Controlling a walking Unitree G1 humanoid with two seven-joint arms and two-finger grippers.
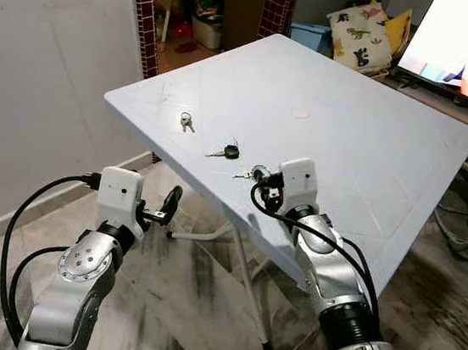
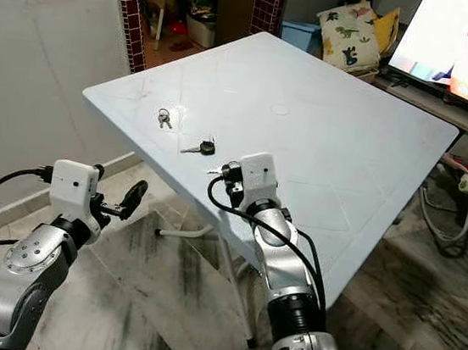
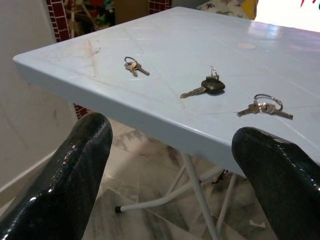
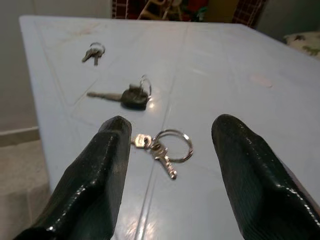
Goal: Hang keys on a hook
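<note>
Three key sets lie on the pale tabletop [image 1: 365, 148]. The nearest, silver keys on a ring [image 4: 162, 147], points toward the table's near edge, between the right gripper [image 4: 170, 150] fingers, spread apart well above. The black-headed key [image 1: 227, 151] lies beyond. The left gripper [image 3: 175, 165] hangs in front of the edge, fingers apart.

- One pale blue worktop [image 1: 374, 149], a square plastic folding table.
- Three sets of keys on the worktop, in a row along the edge nearest the robot:
- One small bunch of keys [image 1: 187, 121], closest to the worktop's left corner.
- One single key with a black head [image 1: 227, 151], in the middle of the row.
- One ring of silver keys [image 4: 162, 147], close to the near edge.
- Two robot grippers: the left gripper [image 1: 168, 205] and the right gripper [image 4: 167, 165], each with two black fingers spread apart.
</note>
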